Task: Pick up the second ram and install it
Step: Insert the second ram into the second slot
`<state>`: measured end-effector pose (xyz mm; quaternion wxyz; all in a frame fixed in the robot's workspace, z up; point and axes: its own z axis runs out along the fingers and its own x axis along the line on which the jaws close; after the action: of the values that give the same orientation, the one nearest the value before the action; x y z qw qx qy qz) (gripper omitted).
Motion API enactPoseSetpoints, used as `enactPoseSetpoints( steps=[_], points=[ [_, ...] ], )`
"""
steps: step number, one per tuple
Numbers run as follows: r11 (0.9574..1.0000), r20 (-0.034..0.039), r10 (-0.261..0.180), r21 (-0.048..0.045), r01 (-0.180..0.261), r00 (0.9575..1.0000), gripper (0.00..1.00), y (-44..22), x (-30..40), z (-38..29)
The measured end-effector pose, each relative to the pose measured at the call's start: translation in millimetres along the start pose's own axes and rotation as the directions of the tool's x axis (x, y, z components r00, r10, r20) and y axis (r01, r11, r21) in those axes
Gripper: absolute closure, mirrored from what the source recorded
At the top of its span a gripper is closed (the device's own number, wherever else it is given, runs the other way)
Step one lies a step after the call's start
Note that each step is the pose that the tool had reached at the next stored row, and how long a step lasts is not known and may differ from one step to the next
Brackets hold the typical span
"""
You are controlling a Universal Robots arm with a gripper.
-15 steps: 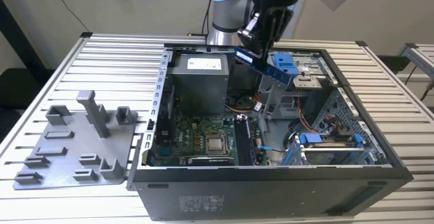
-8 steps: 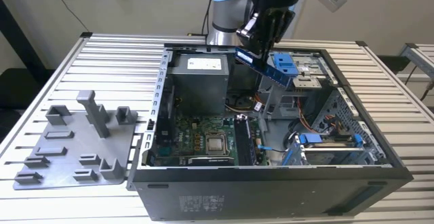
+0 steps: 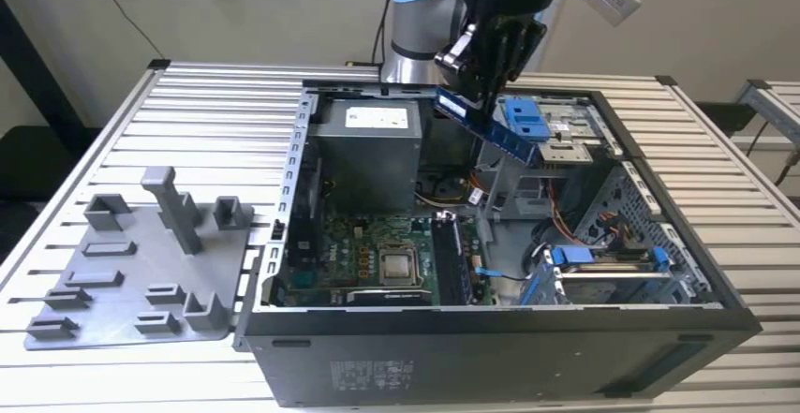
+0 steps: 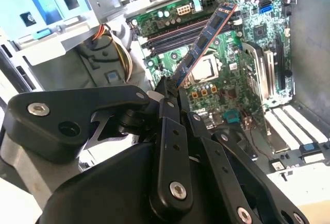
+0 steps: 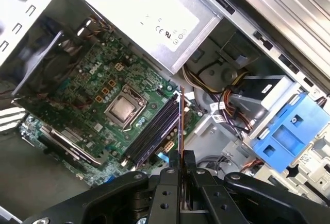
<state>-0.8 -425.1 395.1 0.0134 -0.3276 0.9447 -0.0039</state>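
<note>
My gripper (image 3: 466,93) hangs above the open computer case (image 3: 737,315), shut on the second ram (image 3: 503,137). This is a slim, dark stick that slants down out of the fingers. In the second wrist view the ram (image 4: 203,44) juts from the gripper (image 4: 170,87) over the green motherboard (image 4: 232,80). Edge-on in the first wrist view, the ram (image 5: 181,126) rises as a thin line from the gripper (image 5: 181,158). It stands well above the black memory slots (image 5: 154,131) beside the processor socket (image 5: 124,109), touching nothing.
A grey power supply (image 3: 362,146) and a blue drive cage (image 3: 525,118) stand inside the case near the gripper. Cables (image 3: 463,193) lie between them. On the exterior view's left a grey holder plate (image 3: 131,272) with upright blocks rests on the slatted table (image 3: 213,85).
</note>
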Motion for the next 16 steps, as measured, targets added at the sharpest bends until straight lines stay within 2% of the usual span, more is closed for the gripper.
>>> enactPoseSetpoints(
  steps=[5, 9, 12, 16],
  points=[
    [0.9996, -0.002, 0.029, 0.0001, -0.029, 0.9996, 0.86, -1.0, 0.5, 0.9],
    [0.9977, -0.0025, 0.068, 0.0011, -0.068, 0.9977, 0.86, -1.6, 1.0, 2.0],
    [0.9944, -0.0031, 0.105, 0.002, -0.105, 0.9944, 0.86, -1.8, 1.2, 2.7],
    [0.9872, -0.0039, 0.159, 0.0034, -0.159, 0.9872, 0.86, -1.9, 1.3, 3.6]
  ],
)
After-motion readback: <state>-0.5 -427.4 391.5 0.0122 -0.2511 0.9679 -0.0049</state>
